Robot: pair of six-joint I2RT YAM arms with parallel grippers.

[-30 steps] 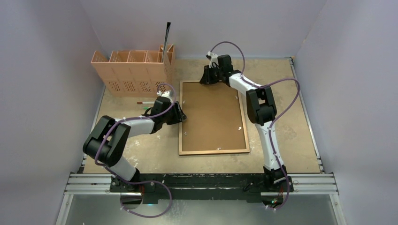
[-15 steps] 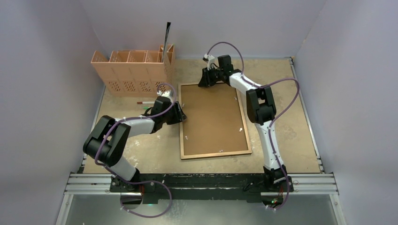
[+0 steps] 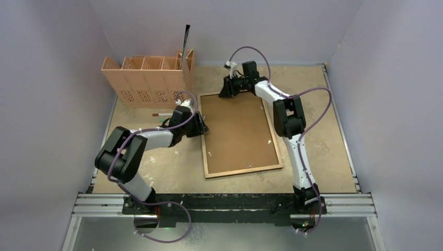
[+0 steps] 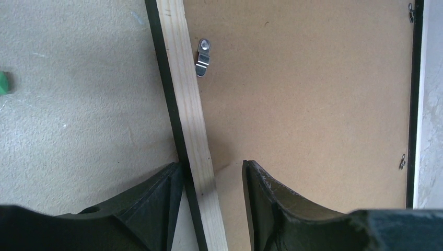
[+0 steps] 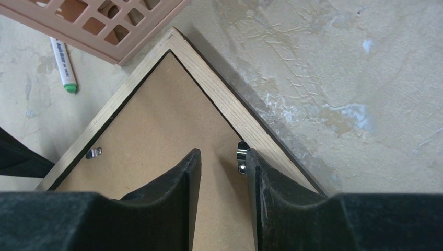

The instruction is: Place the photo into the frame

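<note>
The frame [image 3: 244,168] lies face down on the table, wood-coloured back up, with the brown backing board [image 3: 237,130] in it. The photo is out of view. My left gripper [image 3: 202,127] is open and straddles the frame's left rail [image 4: 189,104]; its left finger [image 4: 156,204] touches the rail's black outer edge, and the right one stands over the board [image 4: 313,104]. My right gripper [image 3: 225,91] is open over the board at the frame's far left corner [image 5: 219,91], its right finger beside a metal clip [image 5: 241,156].
A peach lattice organizer [image 3: 149,78] stands at the back left, close to the frame's corner, with a black strip [image 3: 186,39] upright in it. A green-tipped marker [image 3: 162,114] lies by the left arm. More clips [image 4: 202,57] sit along the rails. Walls close three sides.
The frame has turned a little: its far left corner went left, its near end slid right. My right gripper moved slightly left with that corner. The left gripper stayed on the left rail.
</note>
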